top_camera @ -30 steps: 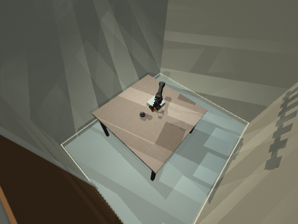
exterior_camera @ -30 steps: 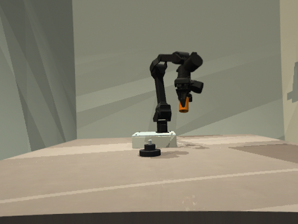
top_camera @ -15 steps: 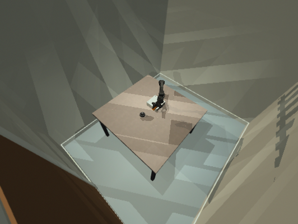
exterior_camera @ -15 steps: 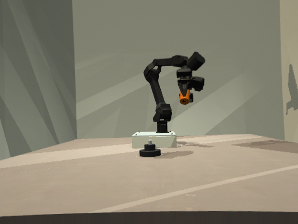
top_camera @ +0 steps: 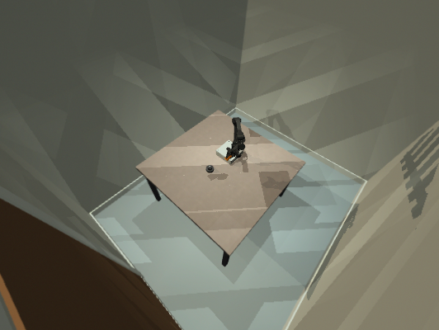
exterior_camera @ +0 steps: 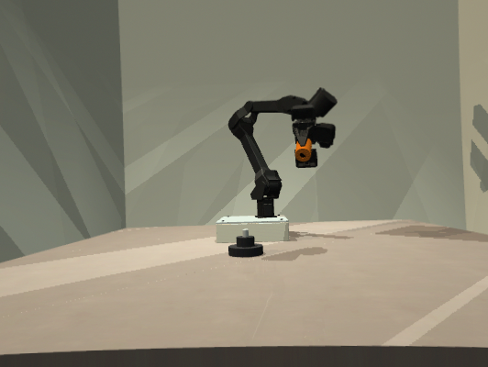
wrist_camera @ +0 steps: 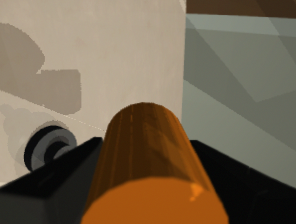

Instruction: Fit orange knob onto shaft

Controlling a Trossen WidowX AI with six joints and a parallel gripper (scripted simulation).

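Note:
The orange knob [top_camera: 228, 157] [exterior_camera: 304, 148] [wrist_camera: 145, 150] is held high above the table, tilted so that its underside and dark hole face the exterior view. The hole's flat side is too small to make out. My gripper [exterior_camera: 303, 141] is shut on the knob, one black finger on each side in the wrist view. The black round pedestal [top_camera: 210, 168] [exterior_camera: 245, 251] [wrist_camera: 33, 148] stands on the table with its silver shaft [exterior_camera: 245, 232] upright. In the exterior view it is lower and left of the knob. The shaft's flat side cannot be told.
The arm's white base box [top_camera: 224, 149] [exterior_camera: 252, 230] stands on the brown table [top_camera: 219, 198] [exterior_camera: 206, 307] behind the pedestal. A table edge shows right of the knob in the wrist view. Shadows lie across the table.

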